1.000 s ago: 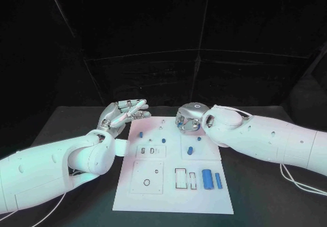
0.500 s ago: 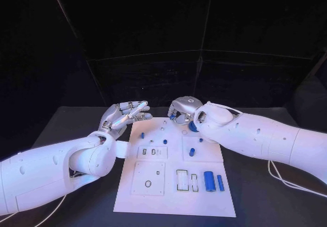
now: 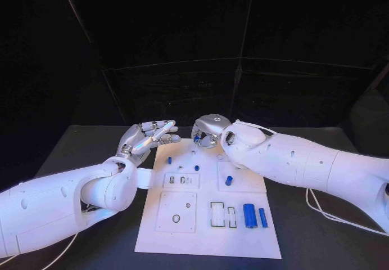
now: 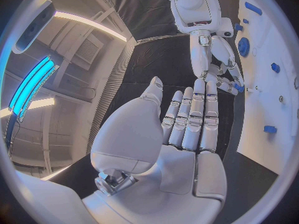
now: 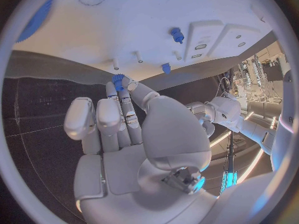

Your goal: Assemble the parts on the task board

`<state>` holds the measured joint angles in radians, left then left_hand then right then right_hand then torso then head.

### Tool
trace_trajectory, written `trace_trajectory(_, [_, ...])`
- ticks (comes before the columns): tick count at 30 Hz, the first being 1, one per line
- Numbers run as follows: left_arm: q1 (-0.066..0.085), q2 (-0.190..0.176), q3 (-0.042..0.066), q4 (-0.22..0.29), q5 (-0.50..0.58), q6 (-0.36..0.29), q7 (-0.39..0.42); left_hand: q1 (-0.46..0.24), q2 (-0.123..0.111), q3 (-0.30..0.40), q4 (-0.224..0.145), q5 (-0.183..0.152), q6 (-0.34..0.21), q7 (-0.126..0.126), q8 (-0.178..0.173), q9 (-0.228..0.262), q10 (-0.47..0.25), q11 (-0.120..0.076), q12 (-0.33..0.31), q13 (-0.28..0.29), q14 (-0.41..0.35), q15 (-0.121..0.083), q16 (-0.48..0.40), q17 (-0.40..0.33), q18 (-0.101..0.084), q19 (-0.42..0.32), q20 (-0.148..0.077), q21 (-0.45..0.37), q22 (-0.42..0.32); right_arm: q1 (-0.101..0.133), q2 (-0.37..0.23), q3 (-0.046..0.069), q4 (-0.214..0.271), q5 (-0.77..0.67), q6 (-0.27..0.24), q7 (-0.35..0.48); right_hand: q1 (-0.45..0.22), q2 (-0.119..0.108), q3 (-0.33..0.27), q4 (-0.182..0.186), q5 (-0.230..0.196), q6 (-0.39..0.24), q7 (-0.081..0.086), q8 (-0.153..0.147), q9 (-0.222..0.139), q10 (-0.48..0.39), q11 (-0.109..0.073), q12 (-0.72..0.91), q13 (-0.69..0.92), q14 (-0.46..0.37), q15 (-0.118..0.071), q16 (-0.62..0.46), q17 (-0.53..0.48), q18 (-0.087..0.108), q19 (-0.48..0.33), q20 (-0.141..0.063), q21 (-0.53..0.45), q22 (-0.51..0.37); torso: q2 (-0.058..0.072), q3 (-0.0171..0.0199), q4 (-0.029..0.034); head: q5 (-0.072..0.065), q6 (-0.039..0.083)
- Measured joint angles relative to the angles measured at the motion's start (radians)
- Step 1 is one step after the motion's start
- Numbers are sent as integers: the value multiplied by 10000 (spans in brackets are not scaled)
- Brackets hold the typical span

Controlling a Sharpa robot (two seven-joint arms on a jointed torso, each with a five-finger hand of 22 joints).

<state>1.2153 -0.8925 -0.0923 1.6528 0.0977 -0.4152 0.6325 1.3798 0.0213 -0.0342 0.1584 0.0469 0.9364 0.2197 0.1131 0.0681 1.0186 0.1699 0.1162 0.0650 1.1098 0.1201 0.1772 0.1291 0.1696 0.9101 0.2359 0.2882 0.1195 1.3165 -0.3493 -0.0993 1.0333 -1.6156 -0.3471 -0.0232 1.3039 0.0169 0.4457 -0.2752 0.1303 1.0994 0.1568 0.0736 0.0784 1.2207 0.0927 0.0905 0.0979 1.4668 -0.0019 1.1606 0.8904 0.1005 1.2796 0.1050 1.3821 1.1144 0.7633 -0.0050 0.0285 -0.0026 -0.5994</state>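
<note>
The right hand (image 3: 209, 131) is pinching a small blue part (image 5: 117, 79) at its fingertips over the far edge of the task board (image 3: 209, 236). The left hand (image 3: 148, 135) is hanging empty with fingers straight, beside the board's far-left corner. I judge the step to be a placement: the next move calls for lowering the part squarely onto a far-edge peg or hole.

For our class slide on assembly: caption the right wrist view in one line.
Right hand pinches a small blue part at its fingertips, near the far edge of the white task board.
</note>
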Motion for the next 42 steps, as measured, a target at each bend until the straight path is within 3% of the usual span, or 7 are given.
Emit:
trace_trajectory(20, [32, -5, 1, 21, -1, 17, -2, 0, 0, -1, -55, 0, 0, 0, 0, -8, 0, 0, 0, 2, 0, 0, 0, -2, 0, 0, 0, -1, -10, -4, 99, -1, -256, 49, 699, -33, -39, -39, 27, 30, -48, 0, 0, 0, -7, 0, 0, -36, 4, 0, 0, 0, -3, 1, 0, 0, 0, 19, -11, -3, -4, 60, -114])
trace_trajectory(26, [39, -3, 1, 17, -2, 22, -2, 40, 40, -1, -55, 0, 0, 0, -40, -8, 0, 0, 0, 2, 0, 0, 0, 2, 0, 0, 0, -1, -15, -1, 186, 2, -348, 45, 744, -71, -174, -173, 82, 99, -125, -207, 123, -78, -60, -89, -69, -192, 4, -1, 0, -1, -92, 2, -27, 27, 0, -18, -11, -4, -4, 60, -107])
trace_trajectory(31, [44, 0, 1, 17, -3, 31, -2, 46, 46, -1, -55, 0, 0, 0, -42, -7, 0, 0, 0, 3, 0, 0, 0, 7, 0, 0, 0, -6, -19, 0, 292, 3, -450, 43, 741, -90, -303, -302, 54, 201, -221, -622, 236, -78, -119, -509, 144, -260, -92, 1, 109, -1, -246, 2, -128, 129, 0, -148, -10, -4, -4, 62, -91])
trace_trajectory(42, [61, 6, 2, 13, -4, 55, -5, 46, 46, -1, -55, 0, 0, 0, -42, -6, 0, 0, 0, 3, 0, 0, 0, 6, 0, 0, 0, -7, -18, -4, 459, -1, -621, 41, 741, -96, -297, -331, 110, 256, -221, -693, 237, -77, -118, -641, 162, -259, -139, -35, 145, -1, -287, 3, -163, 163, 0, -174, -7, -4, -4, 92, -98])
